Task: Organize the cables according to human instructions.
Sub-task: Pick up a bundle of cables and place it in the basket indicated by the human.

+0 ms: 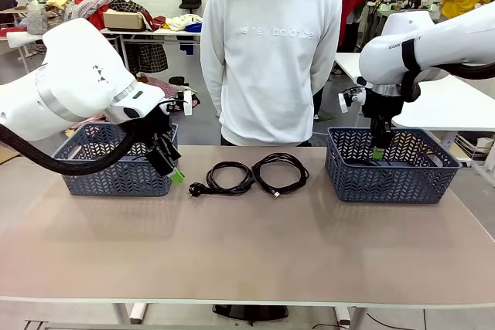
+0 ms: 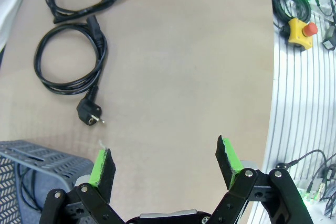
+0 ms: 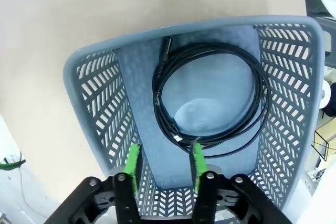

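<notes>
Left gripper (image 1: 175, 169), jaws wide and empty, hangs by the near corner of the left basket (image 1: 116, 179). On the table (image 1: 247, 253), a plug-ended power cord (image 1: 209, 177) and a second coil (image 1: 280, 158) lie side by side before a standing person (image 1: 271, 52). Right gripper (image 1: 378, 151), jaws narrowly parted and empty, dips into the right basket (image 1: 390, 183), where a third cord (image 3: 156, 90) lies coiled.

four cables (image 2: 101, 51) (image 2: 79, 12) (image 3: 159, 98), two baskets (image 1: 116, 179) (image 1: 387, 179), one person (image 1: 271, 52).
</notes>
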`<state>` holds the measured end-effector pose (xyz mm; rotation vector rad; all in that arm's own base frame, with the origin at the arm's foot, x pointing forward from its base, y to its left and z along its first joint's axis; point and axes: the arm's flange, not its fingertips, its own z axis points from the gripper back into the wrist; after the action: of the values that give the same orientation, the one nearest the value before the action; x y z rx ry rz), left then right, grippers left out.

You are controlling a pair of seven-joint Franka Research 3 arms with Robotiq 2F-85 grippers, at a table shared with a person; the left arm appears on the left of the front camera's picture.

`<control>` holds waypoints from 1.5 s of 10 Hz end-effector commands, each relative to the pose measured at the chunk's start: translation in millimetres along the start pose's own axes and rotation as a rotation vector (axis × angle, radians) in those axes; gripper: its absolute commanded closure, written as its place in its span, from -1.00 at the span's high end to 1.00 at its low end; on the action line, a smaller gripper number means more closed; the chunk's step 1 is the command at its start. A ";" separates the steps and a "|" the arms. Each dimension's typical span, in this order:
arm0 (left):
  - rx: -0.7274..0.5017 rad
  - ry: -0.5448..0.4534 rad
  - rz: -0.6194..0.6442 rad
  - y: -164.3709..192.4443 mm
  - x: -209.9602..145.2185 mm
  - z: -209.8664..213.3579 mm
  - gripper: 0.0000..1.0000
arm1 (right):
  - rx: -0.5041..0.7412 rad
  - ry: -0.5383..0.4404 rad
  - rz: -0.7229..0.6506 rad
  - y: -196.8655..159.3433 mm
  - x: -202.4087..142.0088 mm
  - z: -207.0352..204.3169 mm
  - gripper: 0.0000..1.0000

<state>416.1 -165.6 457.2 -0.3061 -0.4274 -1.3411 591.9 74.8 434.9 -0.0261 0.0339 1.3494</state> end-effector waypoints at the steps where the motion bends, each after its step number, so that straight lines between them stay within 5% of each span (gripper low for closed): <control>1: -0.003 0.000 0.002 0.9 -0.8 2.5 1.00 | -0.001 0.005 -0.022 7.2 -1.2 0.9 0.81; 2: -0.003 0.000 0.002 0.9 -0.8 2.5 1.00 | 0.002 0.001 -0.023 7.5 -1.4 0.6 0.51; 3: -0.003 0.000 0.002 0.9 -0.8 2.5 1.00 | 0.007 0.000 -0.022 7.8 -1.2 0.5 1.00; 4: -0.003 0.000 0.002 0.9 -0.8 2.5 1.00 | 0.010 -0.002 -0.018 8.2 -0.4 0.5 0.89; 14: -0.003 0.000 0.002 0.9 -0.8 2.5 1.00 | 0.024 0.004 -0.004 3.7 2.7 -2.0 1.00; 15: -0.003 0.000 0.002 0.9 -0.8 2.5 1.00 | 0.010 -0.059 -0.044 15.5 4.2 9.5 1.00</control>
<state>416.1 -165.6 457.1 -0.3061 -0.4273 -1.3411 588.1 80.3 436.2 -0.0004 0.0403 1.3396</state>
